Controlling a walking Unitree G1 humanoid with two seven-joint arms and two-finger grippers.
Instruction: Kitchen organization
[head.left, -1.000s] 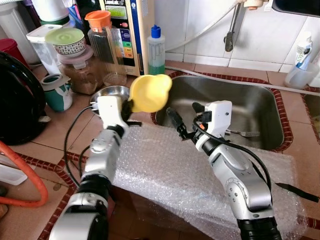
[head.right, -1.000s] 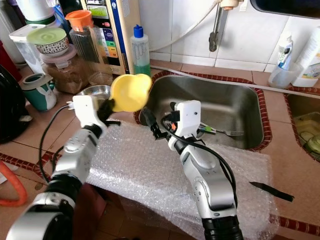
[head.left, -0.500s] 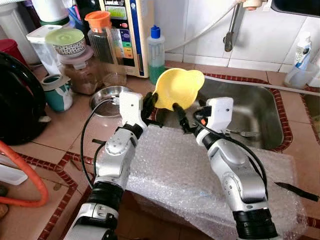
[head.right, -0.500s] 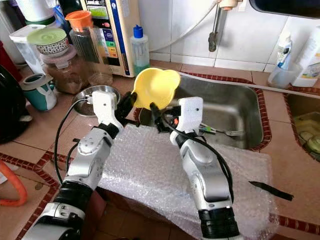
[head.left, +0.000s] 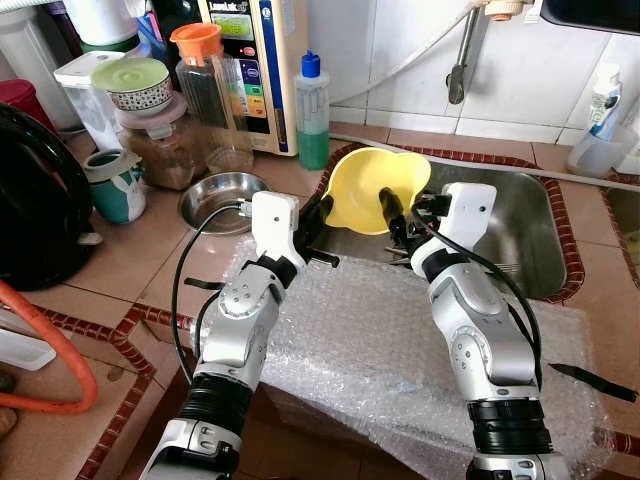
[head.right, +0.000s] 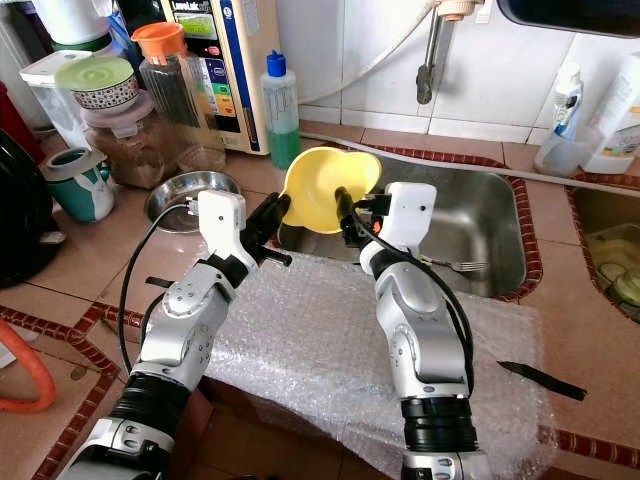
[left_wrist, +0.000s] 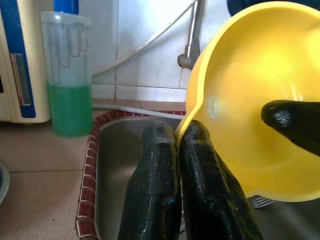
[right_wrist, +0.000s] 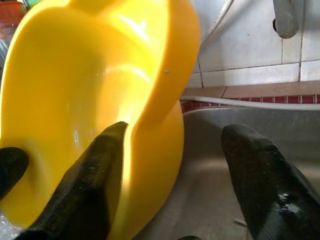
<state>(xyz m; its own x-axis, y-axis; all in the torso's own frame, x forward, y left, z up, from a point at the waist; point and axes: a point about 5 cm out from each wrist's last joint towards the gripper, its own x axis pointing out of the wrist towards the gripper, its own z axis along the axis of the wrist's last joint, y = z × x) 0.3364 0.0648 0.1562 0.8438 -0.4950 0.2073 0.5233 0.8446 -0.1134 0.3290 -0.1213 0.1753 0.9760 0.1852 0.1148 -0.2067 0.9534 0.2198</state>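
A robot's left hand (head.left: 318, 208) holds a yellow plastic bowl with a wavy rim (head.left: 375, 190) tilted on edge over the near left corner of a stainless steel sink (head.left: 520, 225), its two black fingers (left_wrist: 175, 185) pressed together on the bowl's rim. The right hand (right_wrist: 175, 175) meets it from the 3 o'clock side with its fingers spread apart, one finger (right_wrist: 95, 175) reaching inside the bowl and the other outside it, not yet closed on the wall. Both arms stretch over a sheet of clear bubble wrap (head.left: 350, 330) lying on the tiled bench (head.left: 110, 270) in front of the sink. At 9 o'clock from the bowl sits a shallow round steel dish (head.left: 222, 198); at 11 o'clock stands a clear bottle of green liquid with a blue cap (head.left: 312, 110); a steel fork (head.left: 495, 268) lies in the sink basin at 4 o'clock. The handover looks like the delicate part: the left hand pinches only a thin edge of smooth plastic, so should it let go before the right hand closes, the bowl would likely slip and drop into the sink onto the fork, or the right finger pushing inside could twist it out of the pinch.
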